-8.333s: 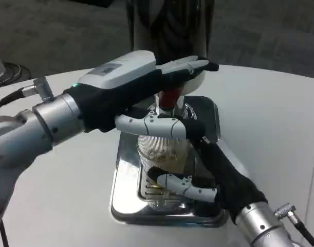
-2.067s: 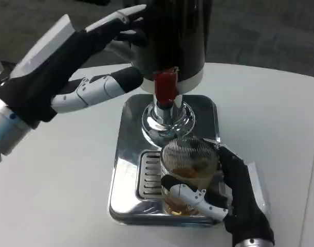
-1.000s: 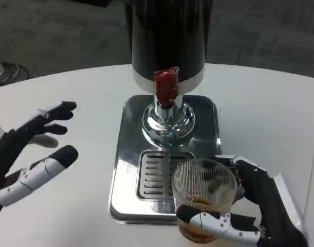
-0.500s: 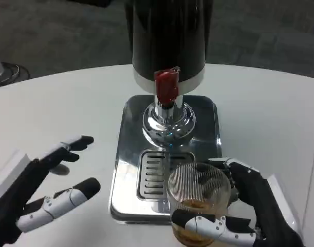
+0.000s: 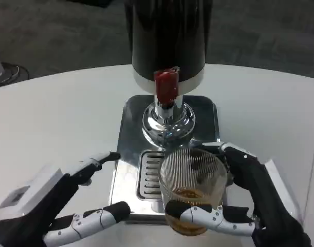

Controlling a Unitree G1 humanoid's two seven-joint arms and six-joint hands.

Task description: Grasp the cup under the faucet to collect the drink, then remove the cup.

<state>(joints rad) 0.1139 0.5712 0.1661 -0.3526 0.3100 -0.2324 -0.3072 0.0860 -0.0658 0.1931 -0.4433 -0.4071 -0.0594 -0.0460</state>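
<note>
With cup [image 5: 192, 193] part-filled, right hand [image 5: 249, 198] fingers grasping it, clear of faucet [image 5: 166, 90]; left hand [image 5: 59, 206] released; set-down left.

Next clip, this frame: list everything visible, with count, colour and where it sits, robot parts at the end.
cup: one, clear ribbed glass holding some amber drink, over the near edge of the drip tray, held by the right hand.
dispenser: one, black body with a white band, at the far middle of the table.
tap lever: one, red, on the dispenser front above the chrome spout.
drip tray: one, shiny silver with a slotted grille, under the spout.
table: one, white, round-edged.
floor: grey carpet, beyond the table.
left hand: white and black, near left, fingers spread, holding nothing.
right hand: white and black, near right, gripping the cup.
</note>
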